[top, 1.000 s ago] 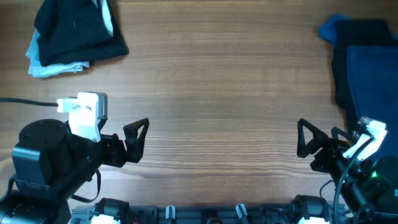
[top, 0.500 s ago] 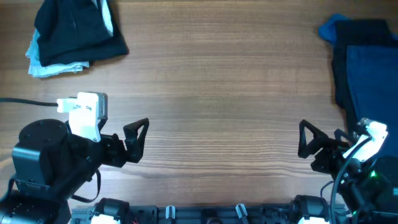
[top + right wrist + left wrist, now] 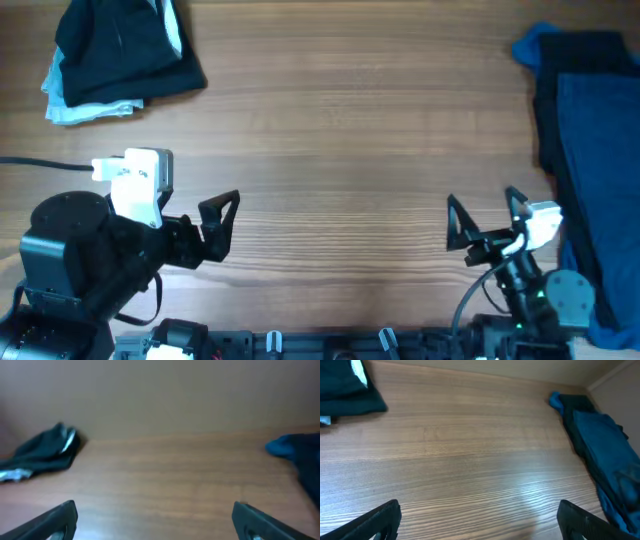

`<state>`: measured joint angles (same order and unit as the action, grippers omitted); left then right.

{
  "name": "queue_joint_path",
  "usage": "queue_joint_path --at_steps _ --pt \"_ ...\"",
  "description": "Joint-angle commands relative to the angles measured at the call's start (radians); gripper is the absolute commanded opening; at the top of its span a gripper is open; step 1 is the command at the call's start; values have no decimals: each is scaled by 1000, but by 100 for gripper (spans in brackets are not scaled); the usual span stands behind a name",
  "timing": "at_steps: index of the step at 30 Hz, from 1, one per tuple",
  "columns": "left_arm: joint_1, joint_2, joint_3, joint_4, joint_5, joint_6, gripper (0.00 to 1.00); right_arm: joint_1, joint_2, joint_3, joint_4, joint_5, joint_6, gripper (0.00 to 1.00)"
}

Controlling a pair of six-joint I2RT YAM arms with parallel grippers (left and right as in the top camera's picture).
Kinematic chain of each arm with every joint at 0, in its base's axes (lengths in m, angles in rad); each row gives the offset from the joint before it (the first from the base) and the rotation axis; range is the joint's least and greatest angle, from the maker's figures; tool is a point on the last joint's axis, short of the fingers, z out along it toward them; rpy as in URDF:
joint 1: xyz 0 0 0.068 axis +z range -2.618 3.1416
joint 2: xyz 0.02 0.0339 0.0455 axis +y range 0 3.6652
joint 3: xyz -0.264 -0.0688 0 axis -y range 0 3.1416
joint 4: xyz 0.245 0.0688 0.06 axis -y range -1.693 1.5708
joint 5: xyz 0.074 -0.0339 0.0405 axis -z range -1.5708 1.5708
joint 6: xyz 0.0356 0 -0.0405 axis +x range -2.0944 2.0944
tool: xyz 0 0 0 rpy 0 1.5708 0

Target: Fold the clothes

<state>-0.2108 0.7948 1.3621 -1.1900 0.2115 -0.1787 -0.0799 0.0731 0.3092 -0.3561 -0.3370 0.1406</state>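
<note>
**Inspector:** Left gripper (image 3: 224,228)?
**Assistant:** Jaws spread wide and holding nothing, over bare table (image 3: 350,130) near its front left.

**Inspector:** Right gripper (image 3: 482,212)?
**Assistant:** Jaws also wide apart and gripping nothing. It is at the front right, near the blue garments (image 3: 590,130) but not touching them.

**Inspector:** Location of the clothes?
**Assistant:** The blue garments are heaped along the right edge. A dark folded pile (image 3: 120,50), with pale cloth (image 3: 75,105) beneath it, lies at the far left corner, well apart from both grippers.
</note>
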Motion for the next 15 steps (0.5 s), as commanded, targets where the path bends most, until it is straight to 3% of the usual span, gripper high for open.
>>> queue_joint_path --at_steps 1,6,15 --pt "-7 3 -3 0 16 -13 100 40 -64 -106 112 -49 -36 100" --pt "-7 3 -3 0 16 -13 100 50 -70 -209 293 9 -37 100" --pt "-7 3 -3 0 16 -13 100 50 -70 -283 407 119 -36 100"
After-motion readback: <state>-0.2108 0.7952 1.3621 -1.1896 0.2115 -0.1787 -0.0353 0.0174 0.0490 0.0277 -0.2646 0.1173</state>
